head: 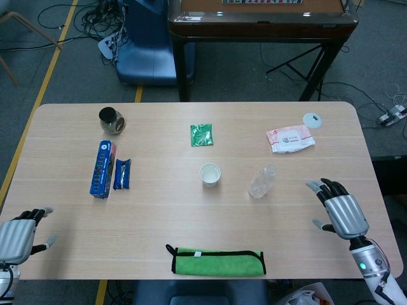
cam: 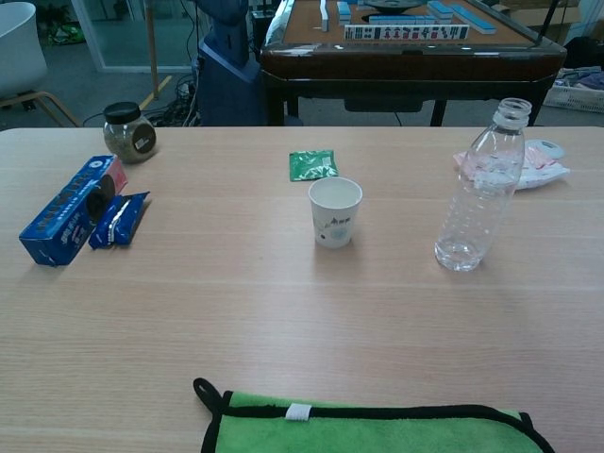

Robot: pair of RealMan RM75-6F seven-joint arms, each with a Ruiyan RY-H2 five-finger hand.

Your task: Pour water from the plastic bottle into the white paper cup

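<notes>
Bottle (cam: 479, 193) stands uncapped right of cup (cam: 335, 211); towel (head: 218, 261), jar (cam: 128, 132) nearby. Only head view shows right hand (head: 342, 210) and left hand (head: 18, 234), both empty, fingers apart.

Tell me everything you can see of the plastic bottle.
The plastic bottle is clear, ribbed plastic, standing upright on the wooden table with no cap on its open neck. Only a little water seems to lie at its bottom. It stands to the right of the white paper cup, apart from it, with a pink packet behind it. Nothing touches it but the table; the right hand is off to its side, fingers apart, holding nothing.
</notes>
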